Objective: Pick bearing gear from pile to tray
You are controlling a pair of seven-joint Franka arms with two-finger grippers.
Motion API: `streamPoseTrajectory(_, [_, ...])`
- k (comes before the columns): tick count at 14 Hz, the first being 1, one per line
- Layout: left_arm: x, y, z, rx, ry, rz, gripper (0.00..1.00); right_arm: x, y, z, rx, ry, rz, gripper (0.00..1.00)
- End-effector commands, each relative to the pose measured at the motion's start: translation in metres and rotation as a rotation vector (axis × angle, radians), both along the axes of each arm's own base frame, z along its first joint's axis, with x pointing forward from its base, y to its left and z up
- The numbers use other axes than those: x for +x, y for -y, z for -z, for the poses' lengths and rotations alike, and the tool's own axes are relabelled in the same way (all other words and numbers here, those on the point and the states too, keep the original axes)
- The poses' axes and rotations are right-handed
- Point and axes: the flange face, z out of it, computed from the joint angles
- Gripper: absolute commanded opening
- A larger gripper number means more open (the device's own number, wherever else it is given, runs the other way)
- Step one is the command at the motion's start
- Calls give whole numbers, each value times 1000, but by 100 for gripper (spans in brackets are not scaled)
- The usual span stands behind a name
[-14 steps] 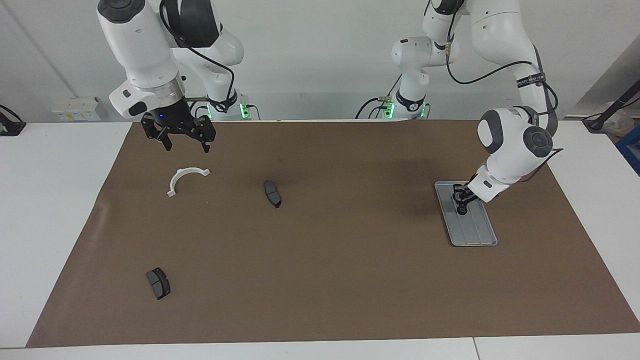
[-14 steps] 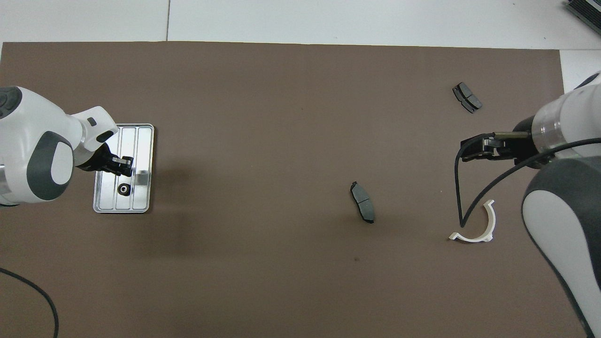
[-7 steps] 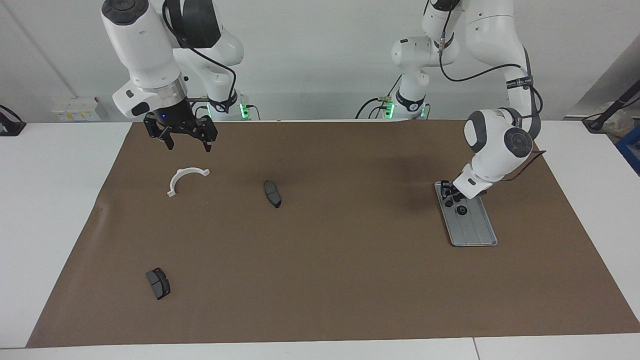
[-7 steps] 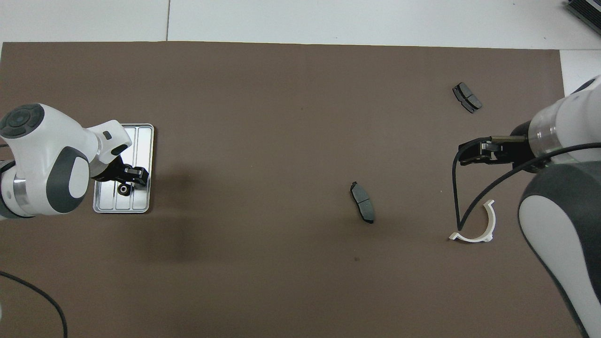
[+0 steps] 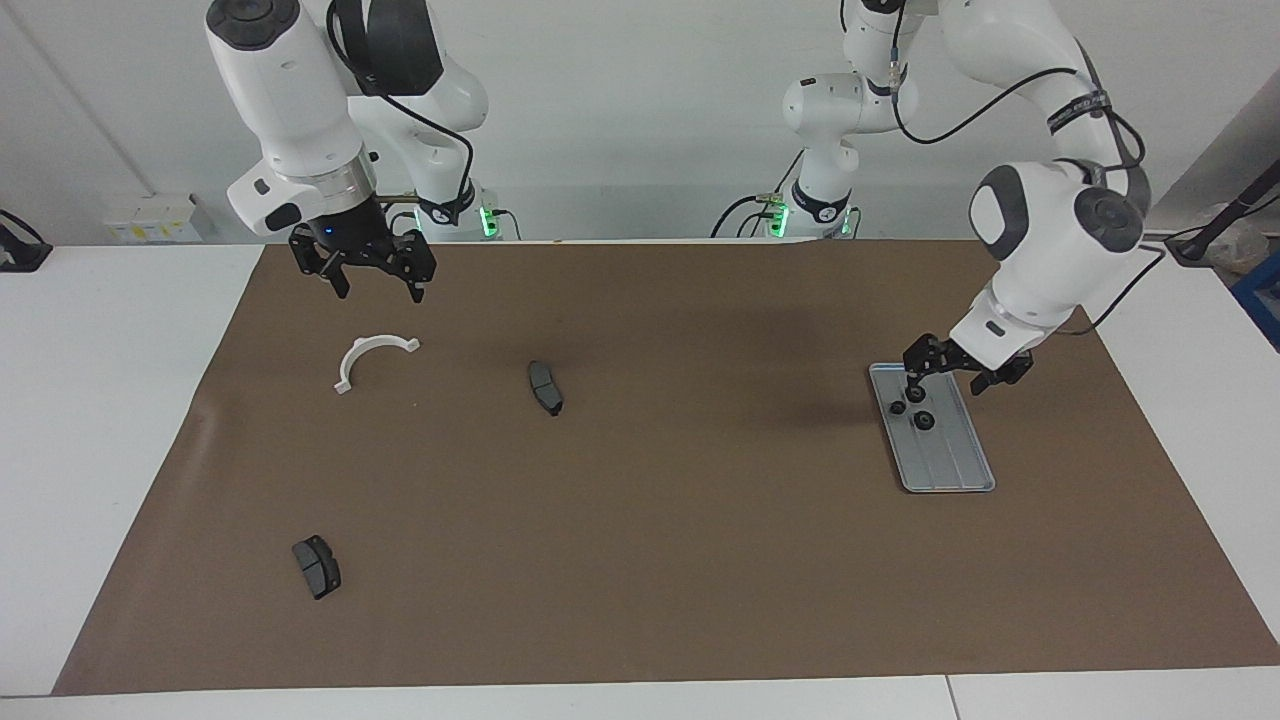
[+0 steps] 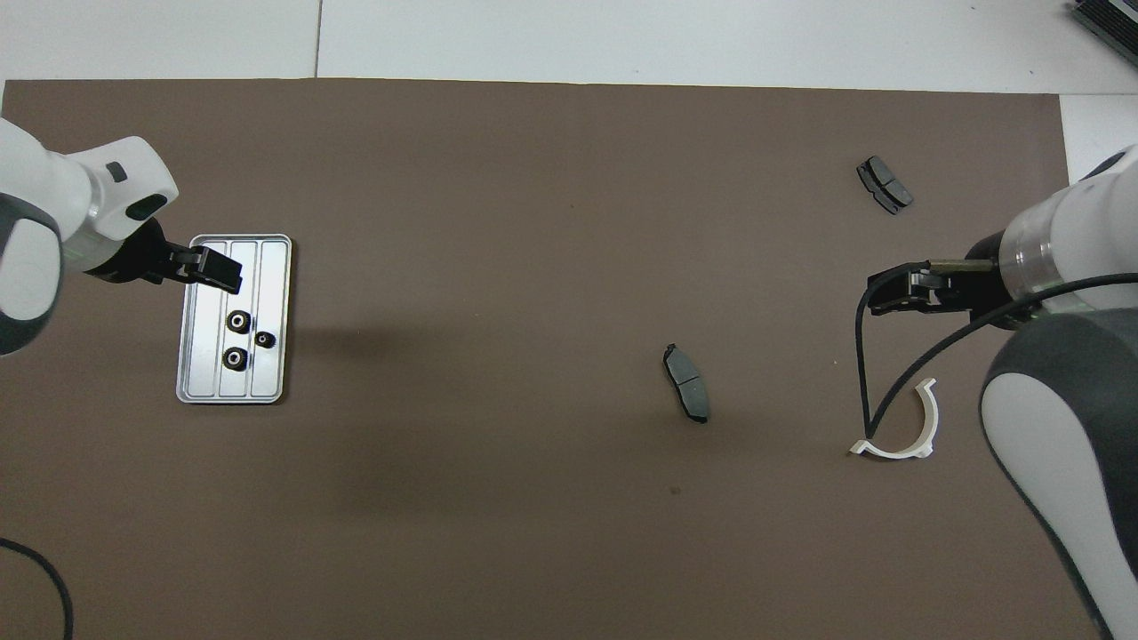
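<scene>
Where they lie, three bearing gears (image 6: 237,321) look small, black, ring-shaped.

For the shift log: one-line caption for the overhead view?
Three black rings lie in the tray; left gripper open above it.

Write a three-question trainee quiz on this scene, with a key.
1. How many black rings lie in the tray?
2. True or false: the left gripper holds a ring.
3. Which part is the right gripper raised nearest to: A white half-ring bracket, B a dark grey pad?

Key: 1. Three. 2. False; it is open over the tray. 3. A.
</scene>
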Motion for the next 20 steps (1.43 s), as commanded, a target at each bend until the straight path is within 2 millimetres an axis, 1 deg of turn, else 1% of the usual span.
streamPoseTrajectory(1, [-18, 2, -77, 4, 6, 1, 100, -7, -1, -1, 1, 14, 16, 100])
streamPoseTrajectory(2, [-31, 3, -102, 4, 39, 3, 100, -7, -2, -3, 1, 17, 13, 100])
streamPoseTrajectory(3, [-44, 3, -123, 5, 57, 4, 100, -6, -2, -3, 2, 19, 11, 100])
streamPoseTrajectory(4, [-55, 2, -138, 7, 58, 5, 100, -5, -1, -3, 2, 17, 7, 100])
streamPoseTrajectory(5, [-65, 2, -152, 7, 74, 5, 100, -5, 0, -4, 2, 19, 8, 100])
streamPoseTrajectory(6, [-71, 2, -161, 7, 90, 5, 100, -6, 0, -3, 2, 14, 8, 100])
streamPoseTrajectory(7, [-73, 2, -164, 7, 97, 7, 100, -7, -1, -5, 13, 7, 11, 100])
streamPoseTrajectory(9, [-73, -1, -168, 6, 114, 2, 100, -7, -2, -8, 14, 8, 12, 100])
streamPoseTrajectory(10, [-73, -6, -169, 8, 117, -3, 100, -5, -2, -10, 16, 12, 8, 100])
streamPoseTrajectory(12, [-72, -12, -169, 8, 122, -9, 100, 4, 4, -18, 21, 30, 17, 100])
streamPoseTrajectory(15, [-67, -11, -172, 8, 173, -27, 100, 14, 8, -34, 19, 40, 20, 100])
streamPoseTrajectory(16, [-63, -12, -168, 8, 174, -44, 100, 16, 8, -36, 20, 39, 20, 100])
streamPoseTrajectory(18, [-48, -13, -152, 42, 170, -41, 100, 15, 10, -36, 13, 29, 23, 100])
streamPoseTrajectory(19, [-39, -9, -142, 49, 161, -34, 100, 14, 10, -37, 13, 29, 23, 100])
streamPoseTrajectory(20, [-32, -10, -137, 46, 153, -36, 100, 14, 9, -37, 17, 28, 22, 100])
